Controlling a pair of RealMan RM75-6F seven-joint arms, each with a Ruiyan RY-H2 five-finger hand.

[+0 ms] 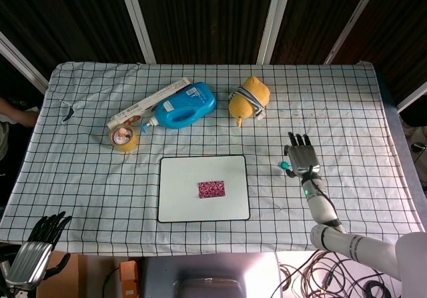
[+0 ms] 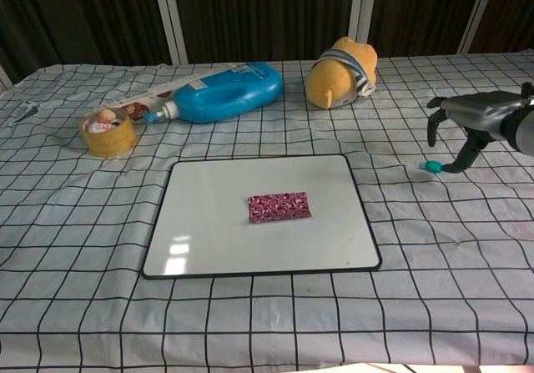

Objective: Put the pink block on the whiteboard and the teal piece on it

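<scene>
So nearest the camera, the left robot hand (image 1: 37, 248) was parked way down off the front left corner of the tabletop (image 1: 347, 111), fingers spread apart and holding nothing. It only showed up in the head view.

A bit further in, the whiteboard (image 2: 209, 239) lay flat on the checkered cloth, and the pink block (image 2: 279, 207) was sitting on it, roughly in the middle, a little toward the right side. So that half looked done.

Off to the right of the whiteboard, well apart from it, the teal piece (image 2: 431, 167) was lying on the cloth, not on the block. The right robot hand (image 2: 467, 123) hung right next to it, fingers pointing down and spread loosely, nothing in its grip. In the chest view the thumb (image 2: 467, 152) came down just beside the teal piece, on its right. Couldn't honestly tell if it was touching the piece or just next to it.

Further back on the left there was a roll of tape (image 2: 108, 132), then a blue bottle (image 2: 225, 92) lying on its side with a long flat box (image 1: 148, 103) right behind it. Farthest back, right of the bottle, was a yellow plush toy (image 2: 342, 73).
</scene>
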